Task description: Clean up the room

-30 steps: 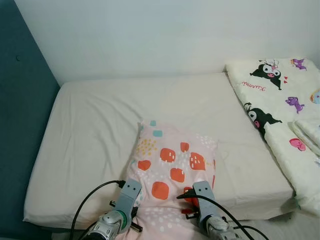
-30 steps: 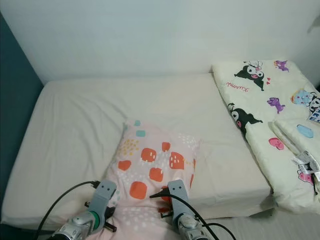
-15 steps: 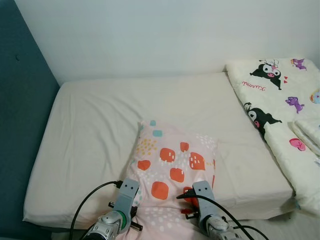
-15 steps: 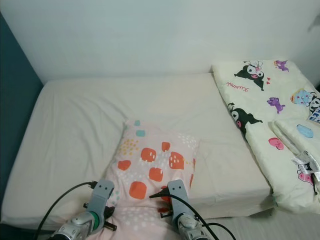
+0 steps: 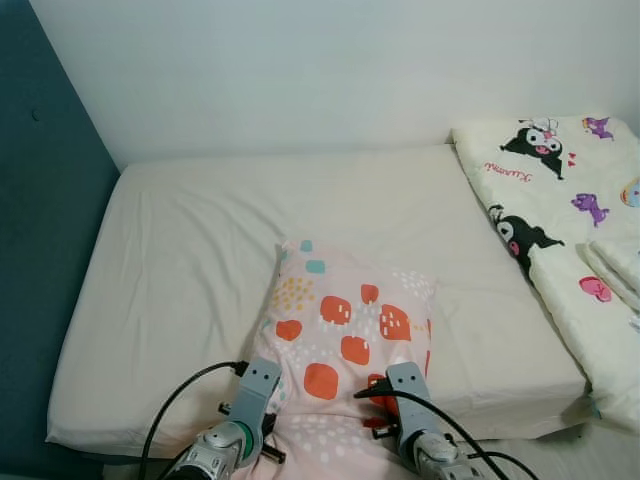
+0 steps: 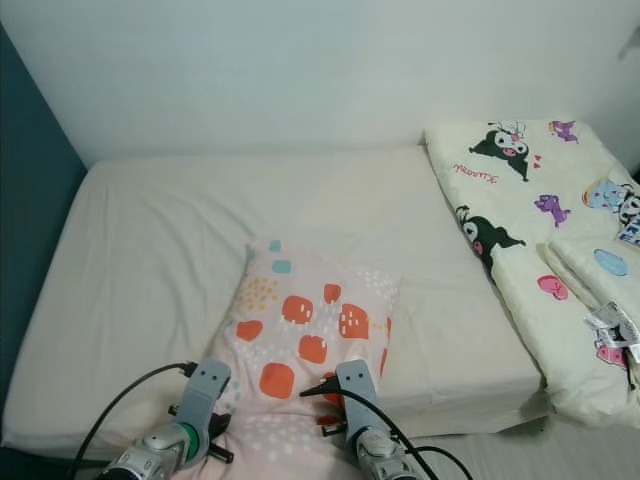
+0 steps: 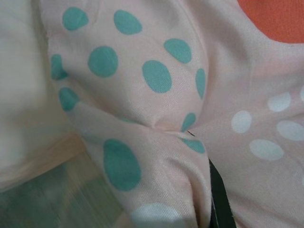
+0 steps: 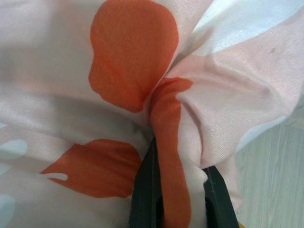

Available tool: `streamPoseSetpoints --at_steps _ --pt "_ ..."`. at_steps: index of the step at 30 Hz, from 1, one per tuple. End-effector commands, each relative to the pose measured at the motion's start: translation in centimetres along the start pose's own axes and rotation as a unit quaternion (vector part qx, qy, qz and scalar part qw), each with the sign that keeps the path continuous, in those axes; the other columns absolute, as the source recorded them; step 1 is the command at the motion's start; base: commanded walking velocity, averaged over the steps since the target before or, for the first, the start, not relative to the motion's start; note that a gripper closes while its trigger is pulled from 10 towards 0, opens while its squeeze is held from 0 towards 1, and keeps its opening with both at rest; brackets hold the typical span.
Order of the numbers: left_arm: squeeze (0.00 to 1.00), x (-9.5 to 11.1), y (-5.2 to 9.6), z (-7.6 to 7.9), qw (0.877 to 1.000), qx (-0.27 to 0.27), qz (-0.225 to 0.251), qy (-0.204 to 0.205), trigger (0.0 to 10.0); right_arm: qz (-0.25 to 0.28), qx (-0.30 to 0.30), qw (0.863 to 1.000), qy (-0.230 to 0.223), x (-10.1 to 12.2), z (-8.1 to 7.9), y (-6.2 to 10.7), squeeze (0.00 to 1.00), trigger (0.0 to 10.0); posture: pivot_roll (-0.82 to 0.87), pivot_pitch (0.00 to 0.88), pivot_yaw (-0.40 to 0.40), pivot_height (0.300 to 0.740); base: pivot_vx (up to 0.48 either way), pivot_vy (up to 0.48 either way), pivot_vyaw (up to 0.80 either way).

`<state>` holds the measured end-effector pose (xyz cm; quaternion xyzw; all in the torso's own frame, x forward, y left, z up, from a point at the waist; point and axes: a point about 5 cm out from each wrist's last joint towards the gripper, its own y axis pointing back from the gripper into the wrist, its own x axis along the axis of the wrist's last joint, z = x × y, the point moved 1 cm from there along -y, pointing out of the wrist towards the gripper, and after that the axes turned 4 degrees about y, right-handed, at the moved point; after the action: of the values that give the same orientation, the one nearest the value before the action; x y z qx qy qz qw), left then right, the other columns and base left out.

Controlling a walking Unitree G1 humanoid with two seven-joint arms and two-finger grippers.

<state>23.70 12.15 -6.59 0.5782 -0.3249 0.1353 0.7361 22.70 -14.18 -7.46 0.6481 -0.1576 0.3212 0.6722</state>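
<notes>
Right gripper (image 8: 183, 199): pinched down on a fold of the pillow (image 5: 345, 335) at its right side edge; in the right wrist view both black fingers (image 8: 145, 199) squeeze a ridge of orange-and-pink fabric between them.
Left gripper (image 7: 209, 190): gripping the left side edge; in the left wrist view the teal-dotted cover is gathered into a tight pucker, with one black finger edge showing beside the bunched cloth. Reads as clamped on fabric, though the second finger is hidden.
Why two sides: a soft pillow sags if held at one point; judged that a grip on each side edge keeps it spread and lets both arms lift or drag it evenly.
Pillow location: lying flat on the bed (image 5: 200, 240), toward its near edge, far end resting on the cream sheet, near end overhanging toward the robot.
Pillow look: pale pink, orange blotches, small white and teal dots.
Bed surroundings: teal headboard (image 5: 40, 180) on the robot's left; cartoon-print quilt (image 5: 560, 200) folded along the right side, apart from the pillow.
Step in hand: probably positioning the pillow toward the headboard end.
Risk: thin cover could slip off the stuffing if pulled hard.
</notes>
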Motion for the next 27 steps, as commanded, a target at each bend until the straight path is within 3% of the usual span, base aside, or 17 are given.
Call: streamPoseSetpoints --at_steps 1,27 --pt "0.0 -1.94 0.32 -0.4 0.999 0.008 -0.031 0.018 10.0 -0.044 -0.003 0.999 -0.003 -2.58 0.18 0.4 0.0 10.0 0.03 0.06 0.029 0.74 0.0 0.0 0.0" --pt "0.0 -1.7 0.27 0.01 1.0 -0.014 -0.024 0.003 10.0 -0.038 -0.002 0.999 0.005 -2.29 0.17 0.35 0.0 10.0 0.03 0.045 0.028 0.74 0.0 0.0 0.0"
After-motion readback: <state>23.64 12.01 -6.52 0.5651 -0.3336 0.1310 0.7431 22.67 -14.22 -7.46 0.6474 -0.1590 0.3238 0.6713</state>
